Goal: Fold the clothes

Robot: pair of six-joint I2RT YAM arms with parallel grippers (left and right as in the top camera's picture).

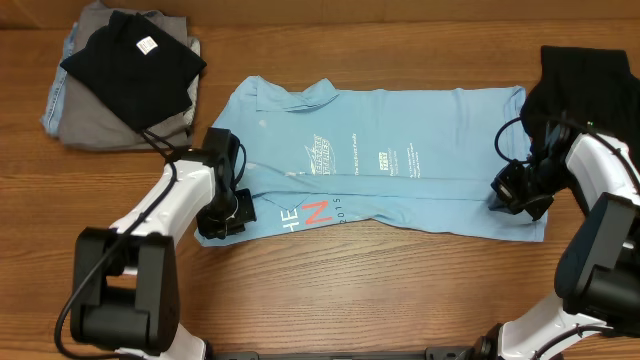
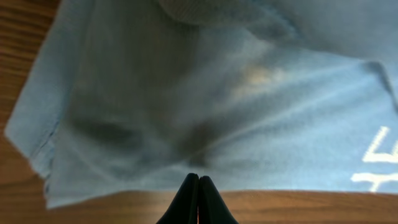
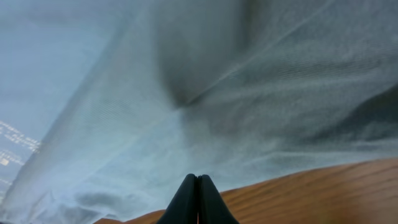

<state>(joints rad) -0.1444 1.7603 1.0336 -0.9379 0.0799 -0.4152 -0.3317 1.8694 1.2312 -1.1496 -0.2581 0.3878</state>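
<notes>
Light blue T-shirt [image 1: 400,170] lies spread across the middle of the wooden table [image 1: 350,290], pinched at both ends of its near edge.
The fingers [image 2: 190,200] of the left gripper [image 1: 222,222] are pressed together on the near hem at the shirt's left end. The fingers [image 3: 189,200] of the right gripper [image 1: 512,192] clamp it at the right end. A near strip is turned over, showing white and coral-red letters [image 1: 305,213]. A stack of grey and black garments [image 1: 120,80] sits far left, and a black garment [image 1: 585,75] far right.

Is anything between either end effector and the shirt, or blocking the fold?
Nothing visible. Left end effector and right end effector are shut on the near edge of the T-shirt; the folded pile and black garment sit at far corners.
</notes>
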